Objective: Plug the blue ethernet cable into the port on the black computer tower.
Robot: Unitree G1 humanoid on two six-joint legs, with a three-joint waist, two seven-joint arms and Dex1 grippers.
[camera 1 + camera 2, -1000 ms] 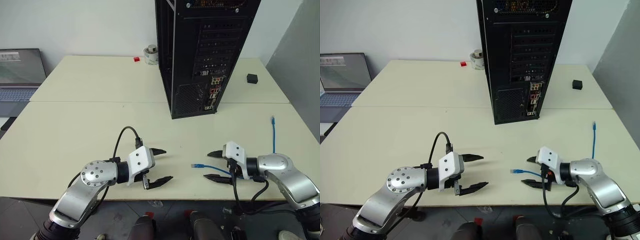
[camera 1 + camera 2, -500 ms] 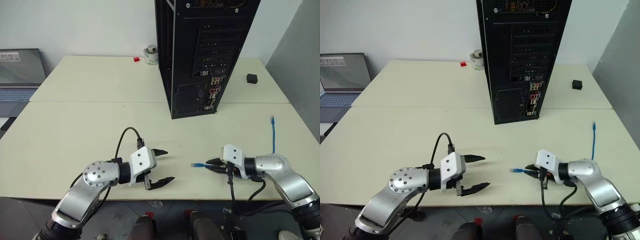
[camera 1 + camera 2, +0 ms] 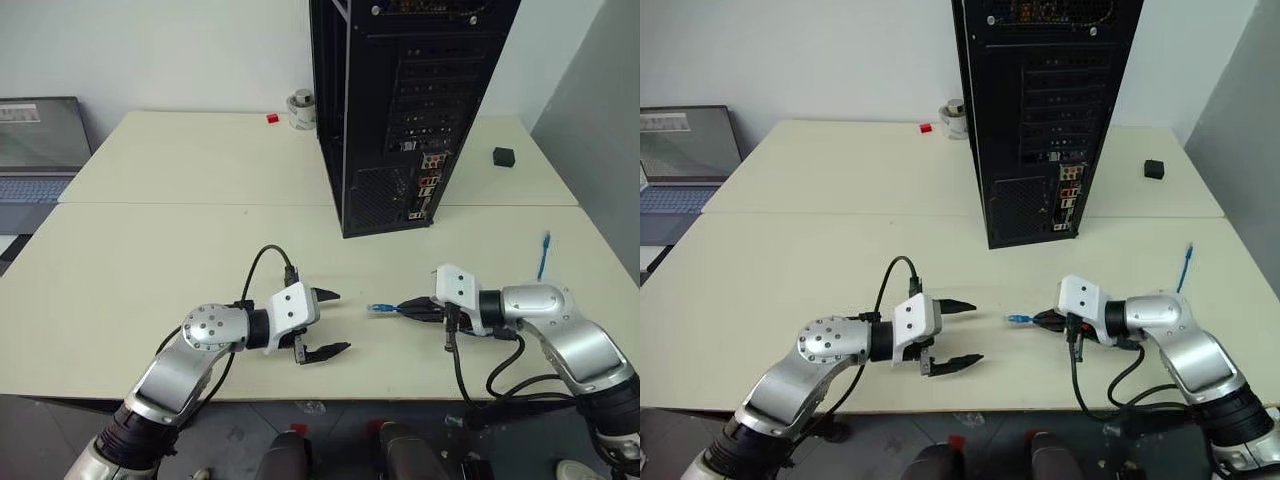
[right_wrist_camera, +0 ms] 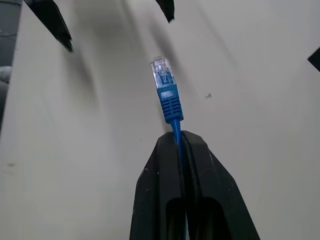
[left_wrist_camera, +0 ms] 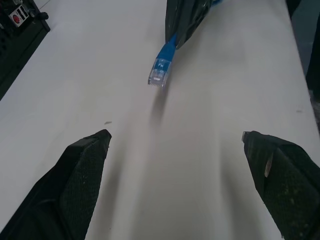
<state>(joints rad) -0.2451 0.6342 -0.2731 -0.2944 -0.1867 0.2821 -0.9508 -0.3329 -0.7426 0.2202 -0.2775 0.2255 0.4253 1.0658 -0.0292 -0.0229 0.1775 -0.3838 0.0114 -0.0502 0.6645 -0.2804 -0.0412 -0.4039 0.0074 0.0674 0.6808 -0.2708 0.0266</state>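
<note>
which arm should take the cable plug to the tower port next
Probably the left. The right gripper is shut on the blue ethernet cable just behind its plug. The left gripper is open and empty.

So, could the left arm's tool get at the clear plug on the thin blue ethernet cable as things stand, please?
Probably yes: the open left tool faces the clear plug, which the shut right tool holds out toward it above bare table.
</note>
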